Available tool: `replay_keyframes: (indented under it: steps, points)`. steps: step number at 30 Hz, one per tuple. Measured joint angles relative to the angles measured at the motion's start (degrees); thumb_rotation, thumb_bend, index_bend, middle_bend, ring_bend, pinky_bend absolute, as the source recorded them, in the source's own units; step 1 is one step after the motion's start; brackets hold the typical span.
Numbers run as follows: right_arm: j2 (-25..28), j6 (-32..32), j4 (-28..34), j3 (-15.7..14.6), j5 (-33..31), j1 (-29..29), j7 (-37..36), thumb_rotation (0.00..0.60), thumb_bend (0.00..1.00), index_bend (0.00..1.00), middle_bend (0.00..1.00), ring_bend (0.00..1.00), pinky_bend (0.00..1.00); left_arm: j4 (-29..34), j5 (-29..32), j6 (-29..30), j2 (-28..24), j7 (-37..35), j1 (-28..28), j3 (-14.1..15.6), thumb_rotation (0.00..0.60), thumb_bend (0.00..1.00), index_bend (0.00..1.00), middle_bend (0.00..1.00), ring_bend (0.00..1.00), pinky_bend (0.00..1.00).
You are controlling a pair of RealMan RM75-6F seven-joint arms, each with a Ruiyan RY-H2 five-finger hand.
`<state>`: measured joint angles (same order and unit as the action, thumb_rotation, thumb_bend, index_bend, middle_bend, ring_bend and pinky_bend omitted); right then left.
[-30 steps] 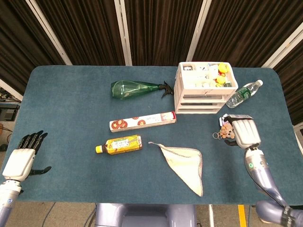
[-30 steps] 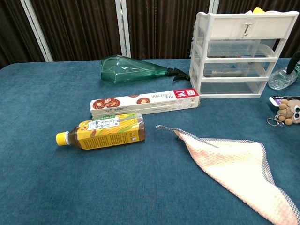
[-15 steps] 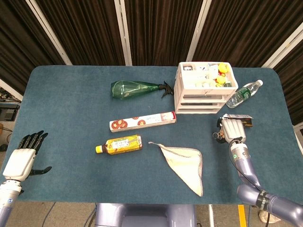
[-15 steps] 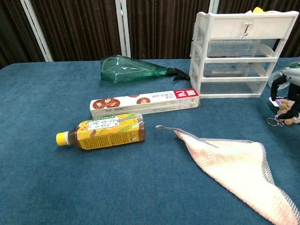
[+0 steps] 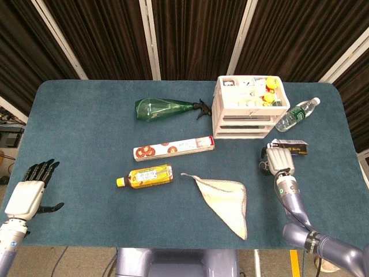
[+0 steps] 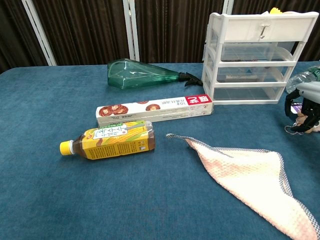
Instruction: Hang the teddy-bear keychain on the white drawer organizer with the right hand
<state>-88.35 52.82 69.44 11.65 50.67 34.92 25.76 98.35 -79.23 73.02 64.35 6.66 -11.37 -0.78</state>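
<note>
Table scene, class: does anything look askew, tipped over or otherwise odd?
All three bottles lie on their sides: the green spray bottle, the yellow-labelled drink bottle and the water bottle beside the white drawer organizer. The cloth lies rumpled. No spill shows.

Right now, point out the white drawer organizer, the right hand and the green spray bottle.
white drawer organizer [image 6: 260, 30]: chest view, on its top drawer front.
right hand [image 5: 279, 160]: head view, on the back of the hand.
green spray bottle [image 5: 157, 108]: head view, on its green body.
</note>
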Motion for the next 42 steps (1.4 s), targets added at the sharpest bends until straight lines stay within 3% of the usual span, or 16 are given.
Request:
replay_keyframes:
  steps: [34,42]
  points:
    - [-3.27,-3.03,-5.37,-0.65,-4.11,1.14,0.50,0.600,0.23,0.44,1.00,1.00,0.84,0.06,0.46,-0.05,0.05,-0.57,-0.18,-0.27,0.600,0.09,0.00,0.00,0.00,0.00]
    - [-3.69,-3.33,-5.86,-0.63,-4.49,1.37,0.67,0.600,0.28,0.47,1.00,1.00,0.84,0.06,0.70,-0.15,0.09,-0.53,-0.24,-0.35,0.600,0.09,0.00,0.00,0.00,0.00]
